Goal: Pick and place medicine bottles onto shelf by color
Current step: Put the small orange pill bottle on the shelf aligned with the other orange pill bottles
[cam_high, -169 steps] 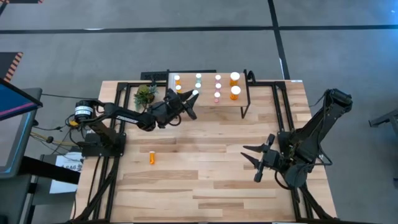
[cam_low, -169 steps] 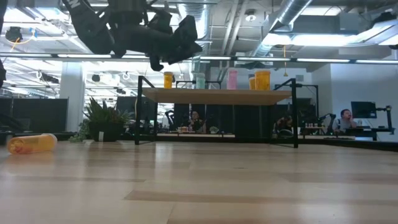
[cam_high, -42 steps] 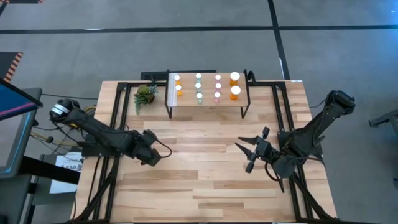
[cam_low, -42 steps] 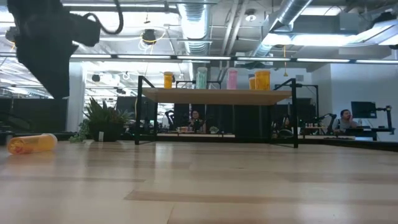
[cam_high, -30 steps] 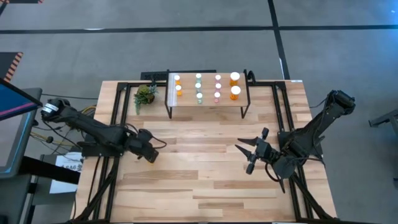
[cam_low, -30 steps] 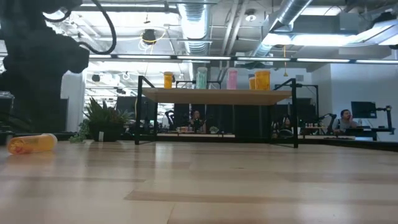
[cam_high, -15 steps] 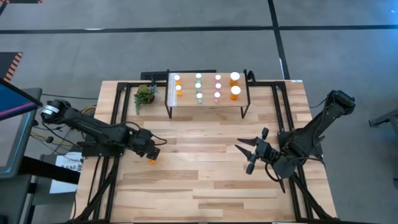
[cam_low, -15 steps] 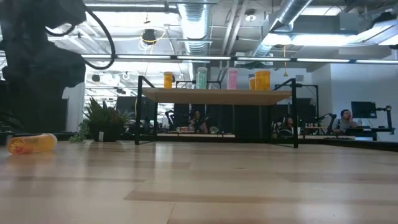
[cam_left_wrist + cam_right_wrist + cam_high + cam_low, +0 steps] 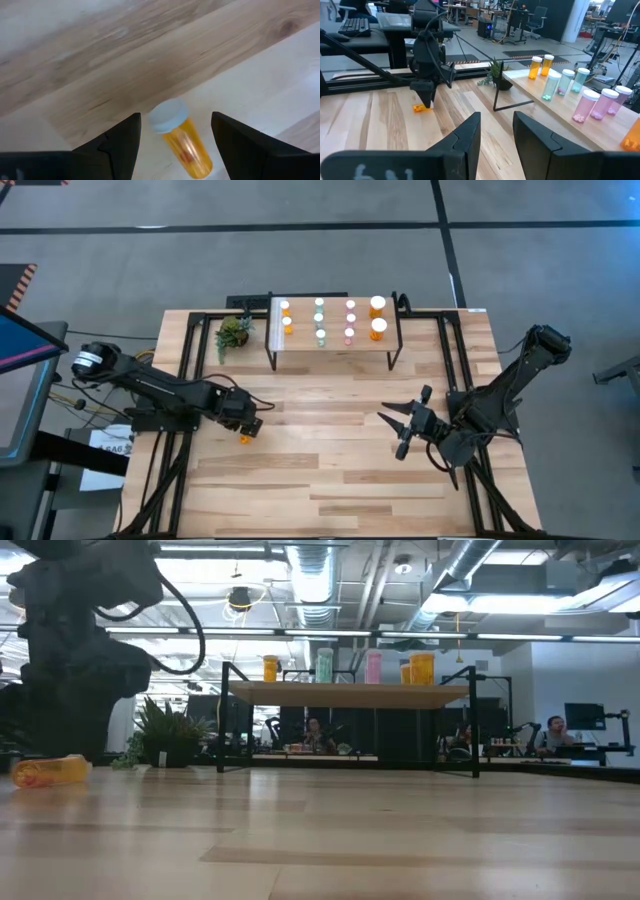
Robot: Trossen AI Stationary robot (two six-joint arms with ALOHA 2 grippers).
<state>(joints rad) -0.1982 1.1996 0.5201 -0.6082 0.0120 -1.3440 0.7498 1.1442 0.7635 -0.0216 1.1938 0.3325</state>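
Note:
One orange medicine bottle (image 9: 186, 145) with a white cap (image 9: 167, 116) lies on its side on the table's left part (image 9: 244, 439). My left gripper (image 9: 175, 135) hangs just above it, pointing steeply down, open, one finger on either side of the bottle and not touching it. The shelf (image 9: 330, 348) stands at the far edge on black legs. On it stand rows of white-capped orange (image 9: 286, 307), teal (image 9: 319, 305) and pink (image 9: 350, 307) bottles and two larger orange ones (image 9: 378, 306). My right gripper (image 9: 403, 430) waits open at the right, holding nothing.
A small potted plant (image 9: 233, 332) stands left of the shelf. The wooden tabletop (image 9: 320, 470) lies bare between the two arms and toward the near edge. In the low view the left arm (image 9: 75, 670) stands behind the lying bottle (image 9: 50, 772).
My left gripper has sunk toward the lying orange bottle and shifted toward the table's near edge and a little to the left, rolling slightly at the wrist; its fingers stay open. The bottle has not moved.

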